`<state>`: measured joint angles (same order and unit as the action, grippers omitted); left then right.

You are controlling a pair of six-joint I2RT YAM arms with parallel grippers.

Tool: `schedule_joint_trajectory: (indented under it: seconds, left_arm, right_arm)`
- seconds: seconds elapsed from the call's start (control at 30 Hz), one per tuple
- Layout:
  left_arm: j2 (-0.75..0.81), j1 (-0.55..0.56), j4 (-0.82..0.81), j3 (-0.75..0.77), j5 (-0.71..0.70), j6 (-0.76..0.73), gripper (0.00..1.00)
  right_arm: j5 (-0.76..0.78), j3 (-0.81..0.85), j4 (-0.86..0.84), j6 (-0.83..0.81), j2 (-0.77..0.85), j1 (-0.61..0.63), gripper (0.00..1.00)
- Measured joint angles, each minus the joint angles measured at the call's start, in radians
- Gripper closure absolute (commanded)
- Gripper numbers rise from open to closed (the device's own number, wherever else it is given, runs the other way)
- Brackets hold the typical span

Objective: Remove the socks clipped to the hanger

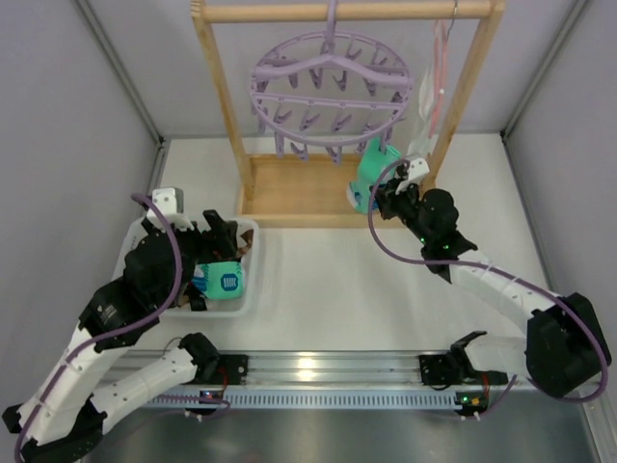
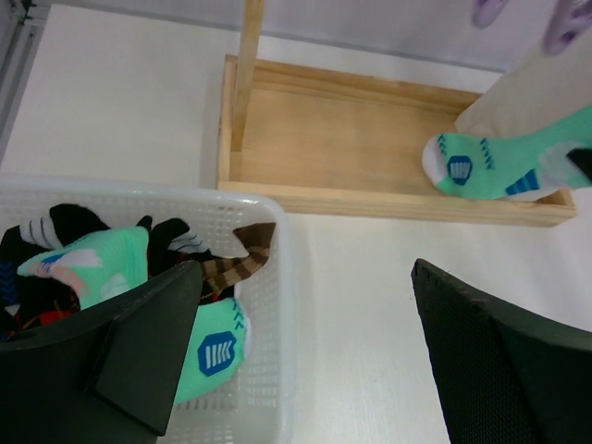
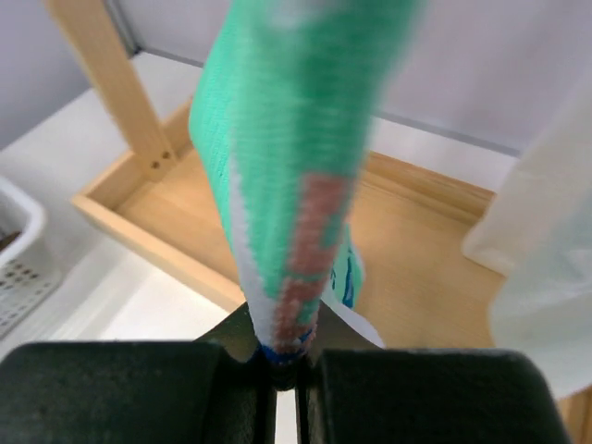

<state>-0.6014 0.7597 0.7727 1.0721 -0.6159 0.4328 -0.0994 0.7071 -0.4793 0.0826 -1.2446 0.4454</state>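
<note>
The lilac hanger ring (image 1: 333,92) hangs from the wooden frame's top bar. One mint-green sock (image 1: 371,174) hangs from a peg at its right front. My right gripper (image 1: 388,201) is shut on that sock; in the right wrist view the sock (image 3: 287,166) rises from between the closed fingers (image 3: 185,393). It also shows in the left wrist view (image 2: 504,166). My left gripper (image 1: 217,253) is open and empty above the white basket (image 1: 249,289), which holds several socks (image 2: 111,264), among them a mint-green one (image 1: 224,280).
The wooden frame (image 1: 217,96) stands on a tray base (image 1: 289,188) at the back. A thin pink hanger (image 1: 439,72) and a limp white cloth (image 1: 421,149) hang at its right post. Grey walls close both sides.
</note>
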Motion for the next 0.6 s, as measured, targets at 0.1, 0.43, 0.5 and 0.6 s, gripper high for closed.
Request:
schedule_joint_trajectory:
  seconds: [0.1, 0.43, 0.5, 0.6]
  left_arm:
    - [-0.091, 0.0, -0.005, 0.114, 0.03, 0.013, 0.01]
    - [-0.449, 0.0, -0.011, 0.551, 0.168, 0.017, 0.01]
    - [-0.508, 0.005, -0.011, 0.618, 0.174, 0.01, 0.01]
    - [-0.598, 0.033, -0.01, 0.705, 0.169, -0.009, 0.02]
  right_arm:
    - [0.06, -0.013, -0.01, 0.001, 0.054, 0.103, 1.0]
    - [0.379, 0.008, -0.013, -0.003, 0.042, 0.446, 1.0]
    - [0.456, 0.037, -0.014, -0.006, -0.003, 0.522, 1.0]
    - [0.584, 0.092, -0.024, -0.02, -0.079, 0.621, 1.0]
